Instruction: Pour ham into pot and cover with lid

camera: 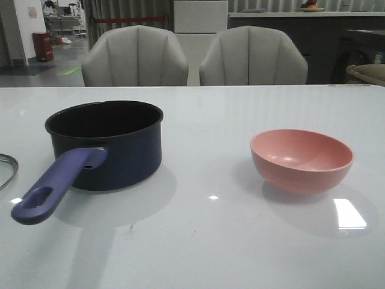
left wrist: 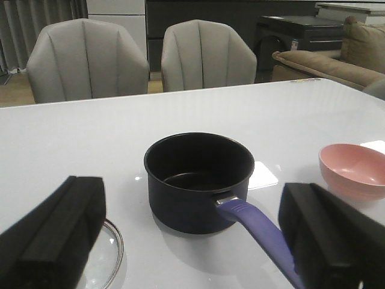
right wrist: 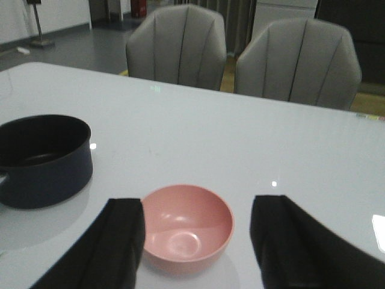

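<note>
- The bench point(camera: 204, 241) carries the pot point(camera: 105, 144) on the left, handle toward the robot.
- The pink bowl point(camera: 301, 159), apparently empty with no ham visible, sits right, ahead of the open right end effector point(right wrist: 195, 247).
- The lid point(left wrist: 108, 256) lies under the open left end effector point(left wrist: 192, 241).

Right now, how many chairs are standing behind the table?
2. One grey chair stands at the far edge of the table, behind the pot; the other stands beside it, toward the pink bowl's side. Others may be out of view.
</note>
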Motion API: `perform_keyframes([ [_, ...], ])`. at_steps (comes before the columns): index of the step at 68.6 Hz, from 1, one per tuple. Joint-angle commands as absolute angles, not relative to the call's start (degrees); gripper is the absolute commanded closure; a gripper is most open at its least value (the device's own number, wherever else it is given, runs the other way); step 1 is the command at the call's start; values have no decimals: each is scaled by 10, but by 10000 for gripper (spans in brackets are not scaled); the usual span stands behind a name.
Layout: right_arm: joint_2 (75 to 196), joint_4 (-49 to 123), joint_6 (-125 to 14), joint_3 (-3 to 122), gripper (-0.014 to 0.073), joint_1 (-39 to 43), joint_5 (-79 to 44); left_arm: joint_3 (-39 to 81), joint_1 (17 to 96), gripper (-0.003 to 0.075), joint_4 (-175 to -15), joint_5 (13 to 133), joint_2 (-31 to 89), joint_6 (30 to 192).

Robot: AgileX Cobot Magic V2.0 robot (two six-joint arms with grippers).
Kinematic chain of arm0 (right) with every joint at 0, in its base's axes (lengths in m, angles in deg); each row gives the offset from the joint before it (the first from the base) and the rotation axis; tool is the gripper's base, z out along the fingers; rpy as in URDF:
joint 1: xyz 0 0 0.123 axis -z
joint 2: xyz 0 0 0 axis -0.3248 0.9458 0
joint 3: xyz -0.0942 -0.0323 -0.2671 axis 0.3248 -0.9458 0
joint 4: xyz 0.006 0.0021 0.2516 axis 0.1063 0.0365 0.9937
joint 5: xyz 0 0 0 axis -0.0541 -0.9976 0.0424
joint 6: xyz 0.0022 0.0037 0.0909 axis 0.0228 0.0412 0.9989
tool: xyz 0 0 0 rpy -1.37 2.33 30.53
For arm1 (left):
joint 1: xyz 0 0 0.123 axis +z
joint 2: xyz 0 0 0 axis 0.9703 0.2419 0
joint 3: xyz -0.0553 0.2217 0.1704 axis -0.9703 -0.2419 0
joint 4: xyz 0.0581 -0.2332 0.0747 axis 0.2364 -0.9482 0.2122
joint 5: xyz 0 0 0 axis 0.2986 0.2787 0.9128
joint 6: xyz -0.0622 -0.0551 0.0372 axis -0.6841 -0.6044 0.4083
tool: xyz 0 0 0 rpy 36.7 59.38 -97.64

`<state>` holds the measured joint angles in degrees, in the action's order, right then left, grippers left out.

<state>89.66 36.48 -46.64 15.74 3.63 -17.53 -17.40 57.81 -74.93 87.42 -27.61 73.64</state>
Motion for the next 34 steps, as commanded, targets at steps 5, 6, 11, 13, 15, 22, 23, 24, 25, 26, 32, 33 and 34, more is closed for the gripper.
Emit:
perform_keyframes([
  [5, 826, 370, -472, 120, 97, 35, -106, -160, 573, 94, -755, 823, -270, 734],
  [6, 820, 370, -472, 114, 98, 35, -110, -160, 573, 94, -755, 823, -270, 734],
  [11, 814, 370, -472, 100, 117, 35, -117, -160, 573, 94, -755, 823, -270, 734],
  [13, 814, 370, -472, 95, 147, 35, -117, -160, 573, 94, -755, 823, -270, 734],
  [15, 814, 370, -472, 91, 197, 35, -117, -160, 573, 94, -755, 824, -270, 734],
  [22, 814, 370, -472, 84, 427, 35, -115, -160, 573, 94, -755, 830, -270, 734],
  [23, 814, 370, -472, 84, 472, 35, -116, -160, 573, 94, -755, 831, -270, 734],
  [24, 814, 370, -472, 84, 473, 35, -116, -160, 573, 94, -755, 831, -270, 734],
  [25, 814, 370, -472, 84, 454, 35, -116, -160, 573, 94, -755, 831, -270, 734],
  [26, 814, 370, -472, 84, 454, 35, -116, -160, 573, 94, -755, 831, -270, 734],
  [32, 814, 370, -472, 84, 426, 35, -116, -160, 573, 94, -755, 827, -270, 734],
  [33, 814, 370, -472, 84, 426, 35, -117, -160, 573, 94, -755, 826, -270, 734],
  [34, 814, 370, -472, 84, 426, 35, -117, -160, 573, 93, -755, 826, -270, 734],
])
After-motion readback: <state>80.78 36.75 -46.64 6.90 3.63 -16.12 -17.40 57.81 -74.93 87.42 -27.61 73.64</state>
